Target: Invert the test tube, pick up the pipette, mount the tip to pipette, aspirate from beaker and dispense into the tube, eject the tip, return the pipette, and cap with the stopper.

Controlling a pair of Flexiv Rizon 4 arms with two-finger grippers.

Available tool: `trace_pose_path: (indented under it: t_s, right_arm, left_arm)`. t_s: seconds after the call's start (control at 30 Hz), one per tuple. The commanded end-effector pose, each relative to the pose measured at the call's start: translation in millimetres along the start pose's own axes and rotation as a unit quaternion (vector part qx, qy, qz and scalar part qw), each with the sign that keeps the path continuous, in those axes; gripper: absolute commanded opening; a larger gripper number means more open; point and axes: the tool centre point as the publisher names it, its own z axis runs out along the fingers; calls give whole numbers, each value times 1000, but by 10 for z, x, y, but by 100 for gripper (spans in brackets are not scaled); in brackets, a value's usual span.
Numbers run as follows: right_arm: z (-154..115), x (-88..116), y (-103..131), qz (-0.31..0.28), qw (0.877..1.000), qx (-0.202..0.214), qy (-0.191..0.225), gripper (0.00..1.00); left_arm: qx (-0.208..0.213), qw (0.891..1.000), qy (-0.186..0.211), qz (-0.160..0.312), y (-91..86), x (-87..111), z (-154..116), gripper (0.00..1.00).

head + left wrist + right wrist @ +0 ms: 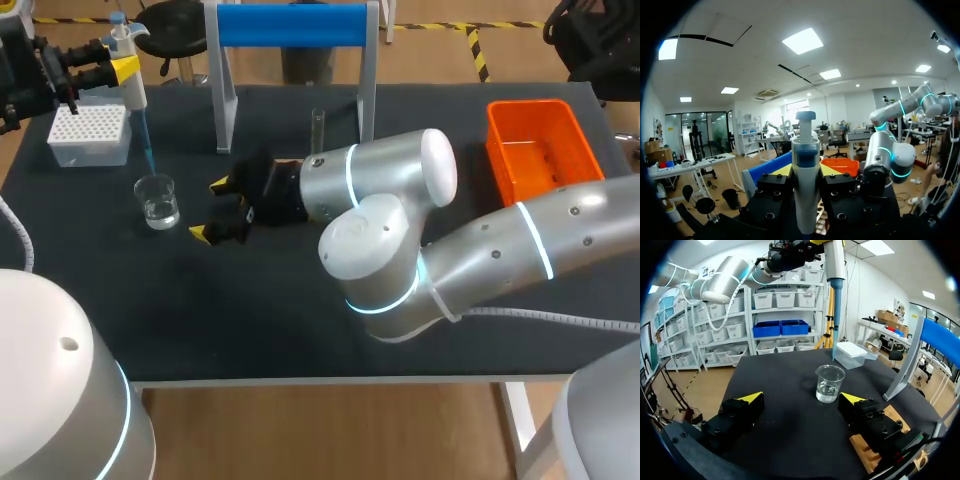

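Observation:
My left gripper (118, 66) is shut on the white pipette (130, 80), held upright at the table's far left. In the left wrist view the pipette (805, 180) stands between the yellow-tipped fingers. Its blue tip (147, 145) points down and ends just above the rim of the glass beaker (158, 200), which holds clear liquid. My right gripper (212, 210) lies open just right of the beaker, nothing between its fingers. In the right wrist view the beaker (829, 384) stands ahead of the open right gripper (802, 402), with the blue tip (835, 315) hanging behind it. The test tube (318, 125) stands upright behind my right arm.
A white tip box (88, 135) sits at the far left behind the beaker. A white frame with a blue top bar (290, 25) stands at the back middle. An orange bin (540, 150) is at the back right. A wooden block (875, 450) lies behind my right gripper.

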Motion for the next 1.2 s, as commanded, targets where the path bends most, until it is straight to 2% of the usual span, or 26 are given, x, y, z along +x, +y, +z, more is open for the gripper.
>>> trace_pose_path:
  t_s: [0.03, 0.23, 0.6, 1.2]
  right_arm:
    - [11, -2, 3, 0, 1000, 1, 0, 100]
    - [11, -2, 3, 0, 1000, 1, 0, 100]
    - [11, -2, 3, 0, 1000, 1, 0, 100]
    - [11, -2, 3, 0, 1000, 1, 0, 100]
  left_arm:
    - [13, 1000, 0, 19, -1, 22, 13, 0]
    - [6, 1000, -4, 24, 47, 49, 86, 0]
    - [0, 999, -8, 32, 146, 56, 45, 0]
    - [5, 999, -14, 31, 404, 46, 35, 0]
